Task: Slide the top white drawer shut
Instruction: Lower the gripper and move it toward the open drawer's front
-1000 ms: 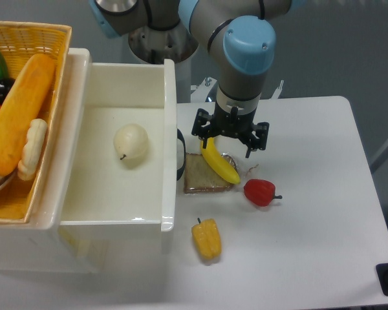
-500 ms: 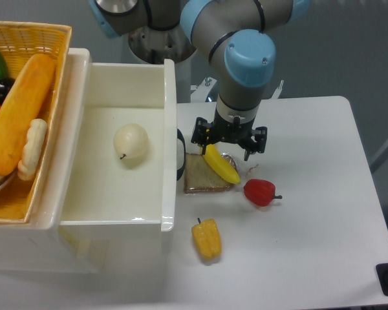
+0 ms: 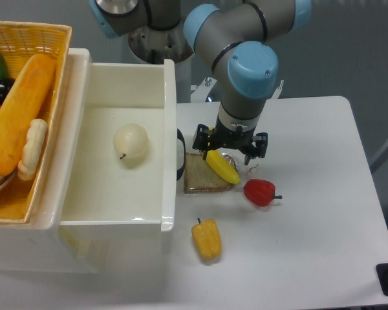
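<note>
The table [image 3: 323, 258] runs wide and bare to the right of the gripper [image 3: 230, 146] and toward the near edge. To the gripper's left stands one drawer [image 3: 103, 194], pulled well out over the table; its front panel lies just left of the fingers, and the black handle [image 3: 180, 154] sits on that panel, close to the gripper but apart from it. Between panel and gripper only a narrow strip of table shows.

Far left of the fingers, beyond the drawer's back rim, one basket [image 3: 26, 39] holds a long orange loaf [image 3: 19, 113] and other food that cannot be fully made out.

Inside the drawer, left of the fingers, lies one pale round fruit [image 3: 130, 143]. Just below the gripper lies one slice of bread [image 3: 204, 177], with one banana [image 3: 222, 166] across its right corner. One red pepper [image 3: 260, 192] lies below and right of the fingers; one yellow pepper [image 3: 207, 239] lies farther below, near the drawer's corner.

The fingers point down at the banana's upper end; they do not grip it, and they stand wide open.
</note>
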You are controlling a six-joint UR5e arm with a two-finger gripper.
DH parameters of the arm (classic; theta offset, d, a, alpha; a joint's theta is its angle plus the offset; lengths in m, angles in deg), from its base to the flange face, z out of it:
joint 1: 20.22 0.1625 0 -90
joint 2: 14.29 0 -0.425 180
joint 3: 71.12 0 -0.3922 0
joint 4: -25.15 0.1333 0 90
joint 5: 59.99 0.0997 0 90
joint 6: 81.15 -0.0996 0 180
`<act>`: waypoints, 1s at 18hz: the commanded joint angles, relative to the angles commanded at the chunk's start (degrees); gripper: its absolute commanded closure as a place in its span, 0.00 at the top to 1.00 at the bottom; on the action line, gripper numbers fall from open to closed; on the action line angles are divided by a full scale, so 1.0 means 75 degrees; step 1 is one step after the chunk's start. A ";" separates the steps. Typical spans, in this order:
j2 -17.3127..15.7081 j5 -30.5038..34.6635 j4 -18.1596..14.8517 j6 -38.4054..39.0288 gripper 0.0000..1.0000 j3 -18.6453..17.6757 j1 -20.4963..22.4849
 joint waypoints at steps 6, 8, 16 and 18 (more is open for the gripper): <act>0.0316 0.0386 0.0117 0.0000 1.00 -0.0023 -0.0012; 0.0422 0.0399 0.0129 0.0012 1.00 -0.0023 -0.0023; 0.0609 0.0142 0.0105 0.0070 1.00 -0.0093 -0.0082; 0.0679 0.0082 0.0082 0.0094 1.00 -0.0117 -0.0105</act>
